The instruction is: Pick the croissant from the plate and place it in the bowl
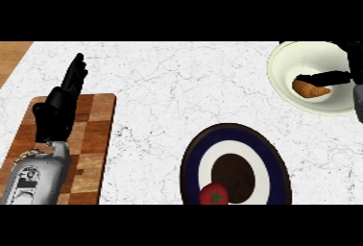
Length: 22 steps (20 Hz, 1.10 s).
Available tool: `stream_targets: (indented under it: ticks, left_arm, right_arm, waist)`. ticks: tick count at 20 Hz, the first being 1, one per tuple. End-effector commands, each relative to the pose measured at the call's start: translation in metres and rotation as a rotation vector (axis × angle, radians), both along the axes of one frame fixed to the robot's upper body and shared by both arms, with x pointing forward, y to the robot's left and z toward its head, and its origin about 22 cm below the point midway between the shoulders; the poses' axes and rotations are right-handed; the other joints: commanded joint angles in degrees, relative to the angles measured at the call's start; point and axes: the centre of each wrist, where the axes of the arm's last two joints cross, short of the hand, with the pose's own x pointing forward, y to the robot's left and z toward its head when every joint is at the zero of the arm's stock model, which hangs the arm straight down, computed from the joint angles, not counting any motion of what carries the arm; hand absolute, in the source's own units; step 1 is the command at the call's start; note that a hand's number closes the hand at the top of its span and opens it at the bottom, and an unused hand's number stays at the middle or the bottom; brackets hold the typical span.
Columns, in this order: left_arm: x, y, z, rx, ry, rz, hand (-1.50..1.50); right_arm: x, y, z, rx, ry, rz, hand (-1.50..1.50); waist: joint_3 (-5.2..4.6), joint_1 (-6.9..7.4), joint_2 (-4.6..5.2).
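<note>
The croissant [310, 90] is golden brown and lies inside the cream bowl [284, 57] at the upper right. My right hand [352, 54] comes in at the right edge above the bowl. Its black fingers [325, 78] reach left across the top of the croissant and curl onto it. Much of this hand is cut off by the view's edge. The plate [193, 158], with a dark blue rim, a white ring and a brown centre, sits at the lower middle. My left hand [58, 108] rests open over the wooden board at the left, fingers straight and pointing away.
A red tomato [214, 194] with a green top lies on the plate's near edge. A wooden cutting board [96, 125] lies under my left forearm. White marble counter [177, 81] spreads between board, plate and bowl. A wood strip [10, 53] shows at the far left.
</note>
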Motion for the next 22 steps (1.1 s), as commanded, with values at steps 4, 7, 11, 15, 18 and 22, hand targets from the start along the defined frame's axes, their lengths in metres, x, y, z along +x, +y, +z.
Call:
stream_targets:
  ticks: [4,7,11,15,18,22]
  left_arm:
    - [0.001,0.016,-0.001,0.01,0.012,0.014,0.0]
    - [-0.003,0.003,-0.007,-0.012,0.007,0.015,0.0]
    - [-0.005,0.001,0.004,-0.011,0.019,0.014,0.0]
    - [-0.013,0.001,-0.014,-0.005,-0.002,0.043,0.0]
    - [-0.02,0.011,-0.018,0.01,0.002,0.038,0.0]
    - [-0.004,0.01,-0.002,0.007,-0.012,0.037,0.0]
  right_arm:
    - [-0.015,-0.039,0.008,0.153,0.004,0.014,-1.5]
    - [-0.038,-0.072,0.005,0.219,0.012,0.014,-1.5]
    - [-0.063,-0.101,-0.001,0.27,0.023,0.087,-1.5]
    - [-0.092,-0.135,0.003,0.311,0.023,0.15,-1.5]
    - [-0.103,-0.147,0.01,0.311,0.041,0.175,-1.5]
    - [-0.102,-0.146,0.009,0.31,0.021,0.213,-1.5]
  waist:
    - [-0.05,-0.83,-0.08]
    - [-0.01,-1.31,-0.27]
    - [0.07,-1.57,-0.52]
    - [0.08,-2.1,-0.55]
    - [0.07,-1.93,-0.72]
    - [0.11,-2.31,-0.62]
